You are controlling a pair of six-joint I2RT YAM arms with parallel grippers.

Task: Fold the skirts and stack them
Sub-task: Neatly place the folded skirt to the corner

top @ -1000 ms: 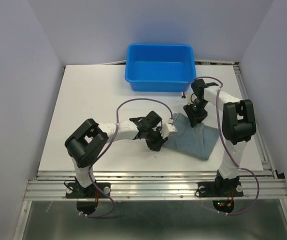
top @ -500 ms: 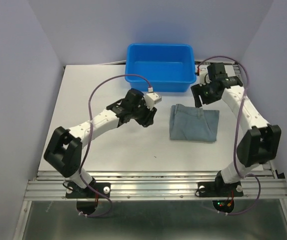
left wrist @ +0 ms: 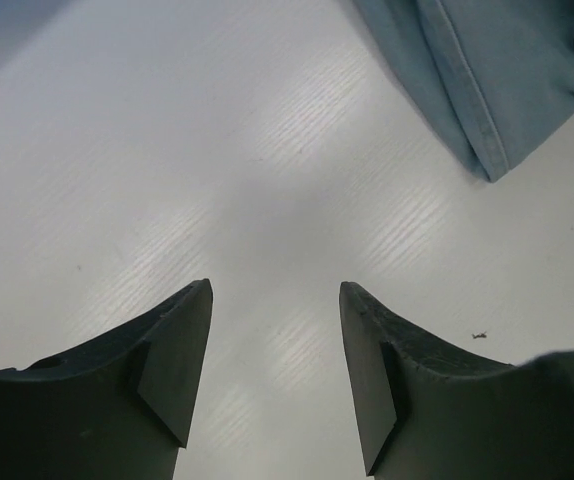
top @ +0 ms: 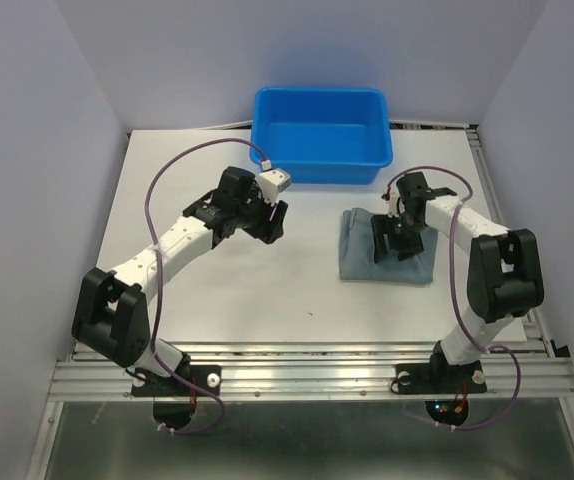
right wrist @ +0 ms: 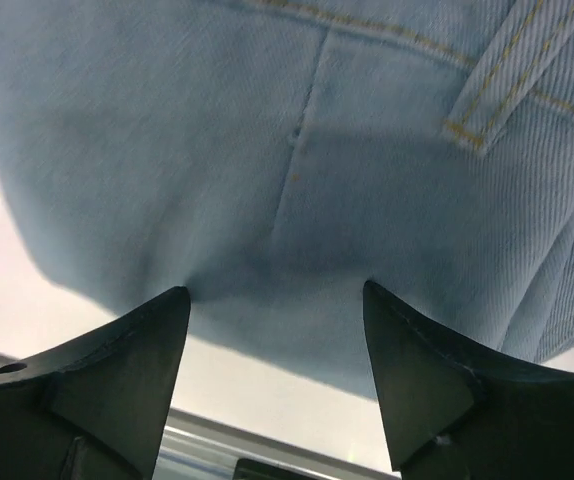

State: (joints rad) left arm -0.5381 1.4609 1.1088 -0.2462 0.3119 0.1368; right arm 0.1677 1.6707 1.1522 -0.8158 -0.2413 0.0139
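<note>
One folded grey-blue skirt (top: 359, 258) lies flat on the white table (top: 217, 300), right of centre, in front of the blue tub. My right gripper (top: 391, 241) is open and low over the skirt's middle. In the right wrist view the denim (right wrist: 167, 130) fills the frame, with a seam and a belt loop, and the gripper's (right wrist: 275, 290) tips rest at the cloth. My left gripper (top: 273, 221) is open and empty over bare table to the left of the skirt. In the left wrist view (left wrist: 275, 290) the skirt's hemmed corner (left wrist: 487, 70) shows at the top right.
A rigid bright blue tub (top: 319, 135) stands at the back centre of the table, with nothing visible inside. Metal rails (top: 307, 375) run along the near edge and the right side. Purple cables loop off both arms.
A second ago both grippers were at the skirt. They then let go and lifted off, leaving it folded. Now the left arm has drawn further left and the right gripper has come down onto the skirt.
</note>
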